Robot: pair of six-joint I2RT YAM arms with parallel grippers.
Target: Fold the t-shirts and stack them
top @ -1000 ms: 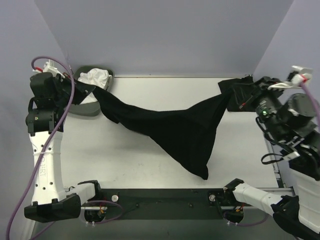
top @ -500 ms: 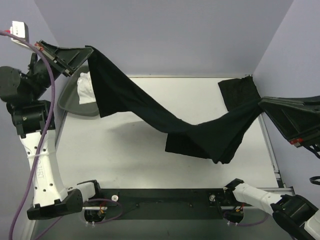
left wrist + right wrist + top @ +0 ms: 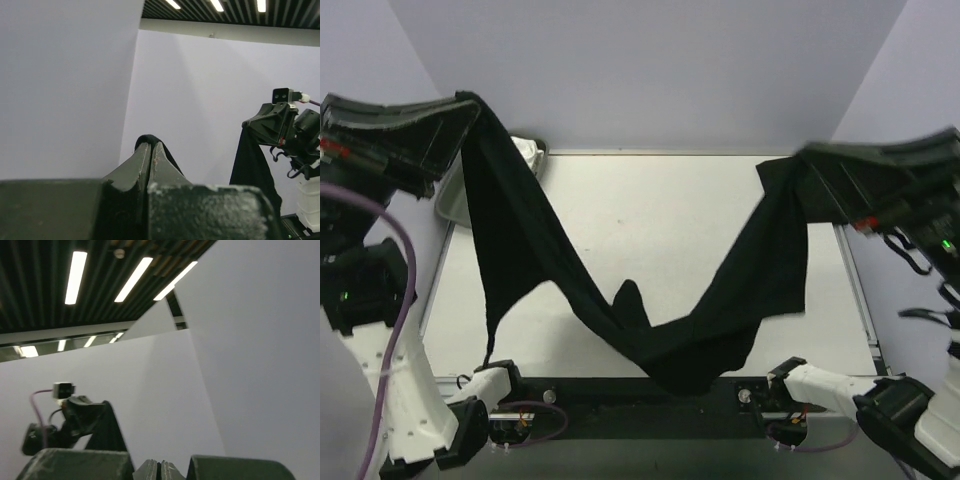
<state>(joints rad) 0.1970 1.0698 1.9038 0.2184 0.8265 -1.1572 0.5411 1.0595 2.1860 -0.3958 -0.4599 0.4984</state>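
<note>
The white counter (image 3: 650,230) stretches out in front of me, with a dark strip (image 3: 610,395) along its near edge where my arm bases are bolted. At the far left corner sits a shallow grey-green tray (image 3: 448,205) holding something white (image 3: 525,152), mostly hidden from above. At the far right corner lies a patch of black cloth (image 3: 772,172), partly covered. The t-shirt (image 3: 720,300) sags low over the near edge; I cannot tell whether it touches the surface.

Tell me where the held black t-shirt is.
In the top view the t-shirt hangs between the left claw at upper left and the right claw at upper right, sagging to the near edge of the table at centre.
</note>
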